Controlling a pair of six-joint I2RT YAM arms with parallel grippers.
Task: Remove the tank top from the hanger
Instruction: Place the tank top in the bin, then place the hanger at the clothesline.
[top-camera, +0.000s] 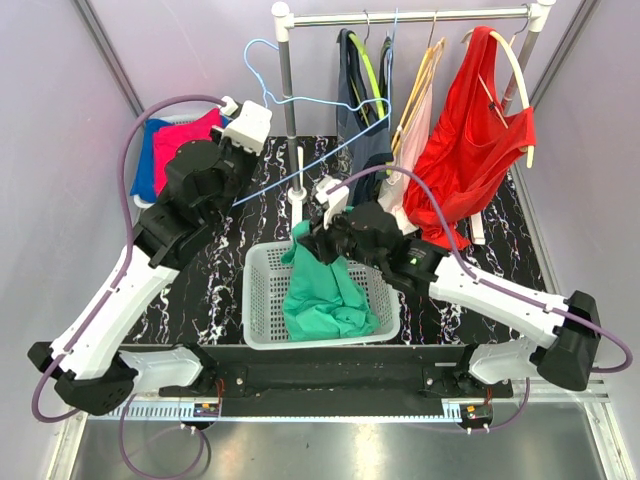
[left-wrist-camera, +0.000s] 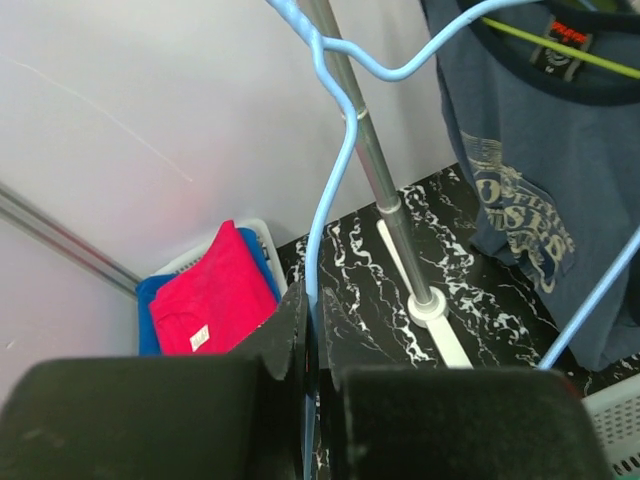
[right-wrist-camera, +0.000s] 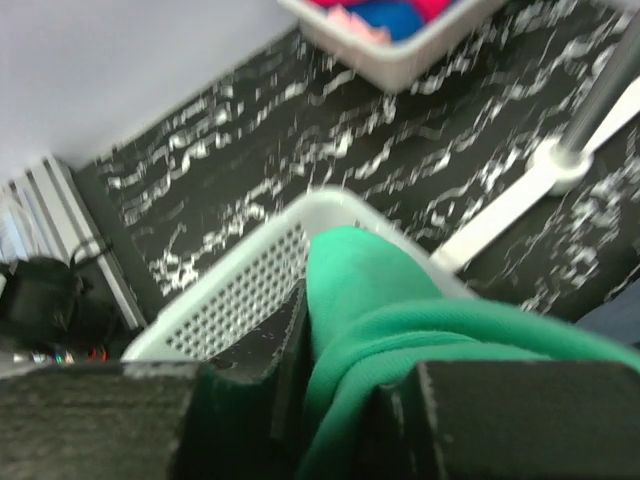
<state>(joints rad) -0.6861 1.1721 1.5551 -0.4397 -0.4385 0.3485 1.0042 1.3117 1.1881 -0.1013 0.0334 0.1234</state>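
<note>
While the L gripper (left-wrist-camera: 312, 325) is closed tight on the thin wire of the light-blue hanger (left-wrist-camera: 334, 180), w/ both jaws together and the wire pinched between them, the green tank top (top-camera: 320, 290) is off this hanger and hangs down into the white basket (top-camera: 258, 300) at the near middle of the black marble table (top-camera: 215, 290). Most of the cloth lies crumpled in the right half of the basket, and its upper end rises to the R gripper (right-wrist-camera: 345, 350), which hovers just above the basket's far rim. In the R wrist view the green cloth fills the gap between the fingers (right-wrist-camera: 285, 340); if they press it or only stand around it, I cannot tell. The hanger is held up in the air, near the left pole of the clothes rack (top-camera: 288, 80) but apart from it. On the rack hang a dark blue T-shirt (left-wrist-camera: 520, 180) and, more to the right, a red garment (top-camera: 470, 140). At the far left corner stands a small white bin (top-camera: 150, 122) w/ folded red and blue clothes inside.
</note>
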